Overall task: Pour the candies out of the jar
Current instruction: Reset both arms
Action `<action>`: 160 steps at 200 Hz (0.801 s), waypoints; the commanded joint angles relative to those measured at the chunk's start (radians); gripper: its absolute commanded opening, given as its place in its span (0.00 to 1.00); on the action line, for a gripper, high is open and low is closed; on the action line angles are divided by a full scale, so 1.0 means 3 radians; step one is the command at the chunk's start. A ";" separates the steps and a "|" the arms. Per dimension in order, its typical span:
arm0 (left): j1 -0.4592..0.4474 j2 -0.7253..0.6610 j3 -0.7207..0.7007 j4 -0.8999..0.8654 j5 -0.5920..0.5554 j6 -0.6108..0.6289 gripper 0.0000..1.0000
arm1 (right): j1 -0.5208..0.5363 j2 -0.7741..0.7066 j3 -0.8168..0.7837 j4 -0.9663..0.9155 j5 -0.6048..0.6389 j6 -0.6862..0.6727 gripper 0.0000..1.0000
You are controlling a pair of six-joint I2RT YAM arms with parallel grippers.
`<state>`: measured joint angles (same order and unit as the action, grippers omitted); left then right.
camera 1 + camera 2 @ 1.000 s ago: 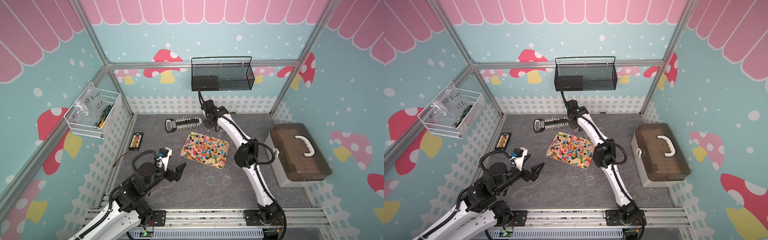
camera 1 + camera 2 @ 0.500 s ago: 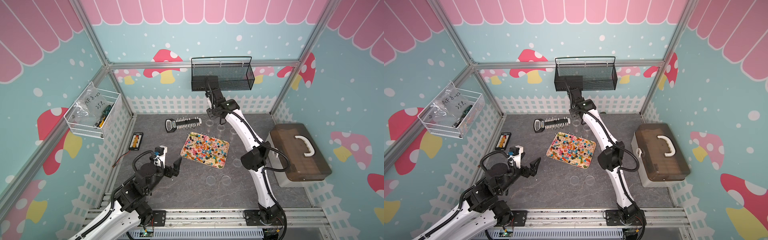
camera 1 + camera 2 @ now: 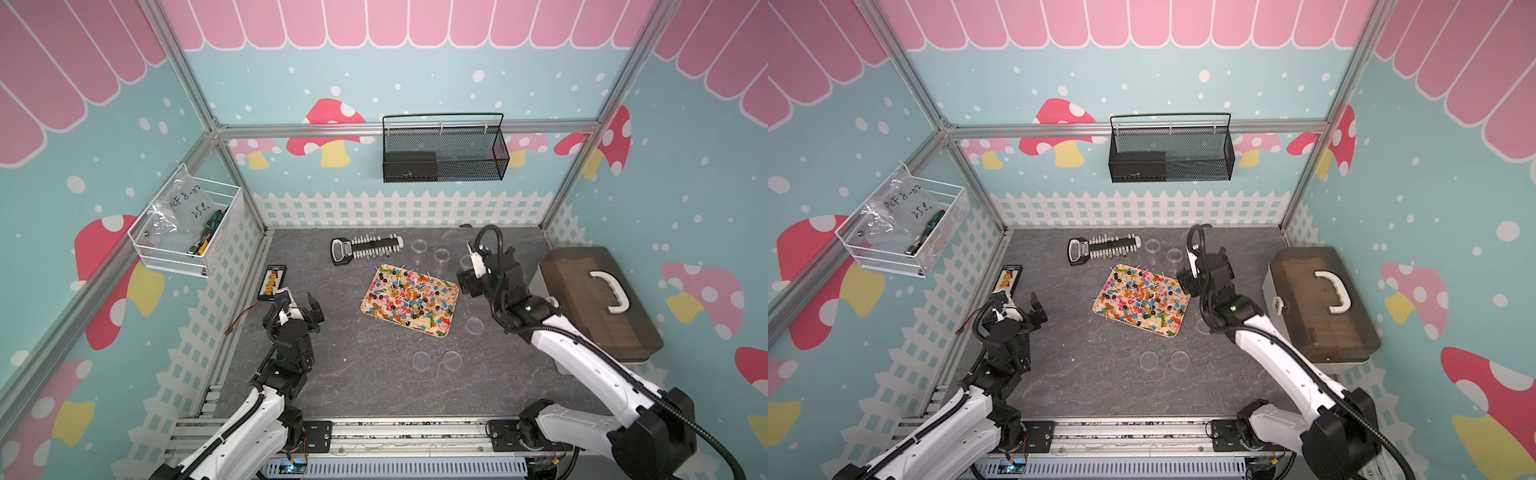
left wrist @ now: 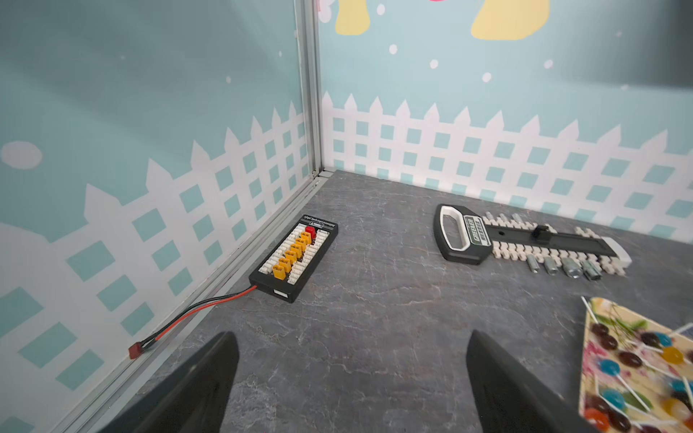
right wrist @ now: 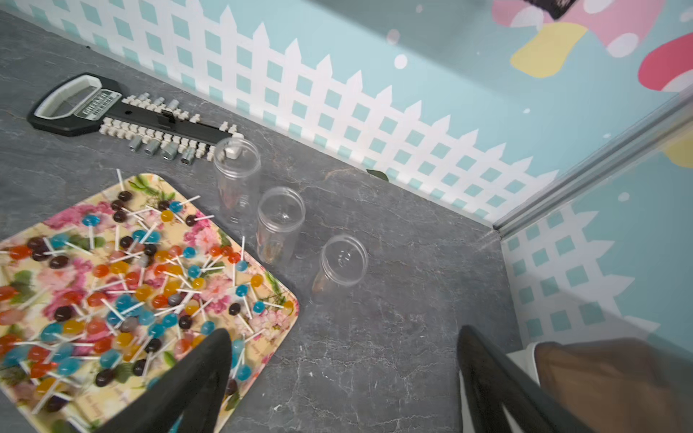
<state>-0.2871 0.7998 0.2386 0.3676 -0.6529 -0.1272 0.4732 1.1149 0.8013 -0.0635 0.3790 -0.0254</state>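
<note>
The candies (image 3: 409, 297) (image 5: 123, 285), tiny lollipops on white sticks, lie spread over a floral tray (image 3: 440, 330) (image 3: 1171, 331) mid-table. Three clear jars stand upright and look empty behind the tray's far right corner: one jar (image 3: 419, 247) (image 5: 237, 176), a second jar (image 3: 441, 254) (image 5: 280, 221) and a third jar (image 3: 466, 262) (image 5: 339, 266). My right gripper (image 3: 486, 272) (image 3: 1202, 270) (image 5: 343, 331) hovers open between the tray and the brown box, holding nothing. My left gripper (image 3: 300, 301) (image 3: 1021, 307) (image 4: 352, 337) is open over bare table left of the tray.
Three clear lids (image 3: 422, 359) lie in front and right of the tray. A socket holder (image 3: 365, 248) lies at the back, a connector board (image 3: 272, 282) with a red-black wire by the left wall, a brown case (image 3: 598, 303) at the right. Baskets hang on the walls.
My right arm has drawn back from the far jars to the right of the tray, and its jaws have opened wide. My left gripper has pulled back toward the left wall.
</note>
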 commanded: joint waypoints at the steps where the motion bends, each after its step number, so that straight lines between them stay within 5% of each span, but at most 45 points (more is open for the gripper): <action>1: 0.0111 0.0380 -0.0008 0.0419 0.0253 -0.0002 0.99 | -0.0220 -0.0225 -0.0691 0.0985 0.0171 -0.0064 0.96; 30: 0.0196 0.0989 0.0170 0.0430 0.0407 0.0134 0.99 | -0.0708 -0.0069 -0.1522 0.2048 -0.0154 0.0015 0.98; 42: 0.0252 0.1187 0.0058 0.1026 0.0554 0.0221 0.99 | -0.0793 0.0242 -0.1683 0.2469 -0.0211 -0.0040 0.98; 77: 0.0533 0.1723 0.0218 0.1555 0.0714 0.0217 0.99 | -0.0894 0.1060 -0.1384 0.2852 -0.0164 -0.0355 0.98; 91: 0.0674 0.2016 0.0276 0.1747 0.1019 0.0250 0.99 | -0.1115 0.1195 -0.1347 0.2937 0.0100 0.0023 0.98; 109: 0.0770 0.2528 0.0311 0.2275 0.1177 0.0241 1.00 | -0.1575 0.1432 -0.1698 0.3824 -0.0455 0.0372 0.99; 122: 0.0787 0.2385 0.0551 0.1512 0.1254 0.0169 1.00 | -0.1619 0.1258 -0.1682 0.3495 -0.0620 0.0372 0.99; 132: 0.0808 0.2523 0.0461 0.1933 0.1255 0.0223 1.00 | -0.1620 0.1401 -0.1664 0.3744 -0.0720 0.0316 0.98; 142: 0.0809 0.2401 0.0535 0.1567 0.1275 0.0156 1.00 | -0.1617 0.1291 -0.1515 0.3242 -0.0721 0.0323 0.99; 160: 0.0809 0.2459 0.0491 0.1749 0.1259 0.0179 1.00 | -0.1608 0.1322 -0.1501 0.3277 -0.0743 0.0304 0.99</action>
<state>-0.0517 1.5433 0.3721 0.8635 -0.3099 -0.0711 -0.0120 1.5146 0.3191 0.9089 0.2077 0.0505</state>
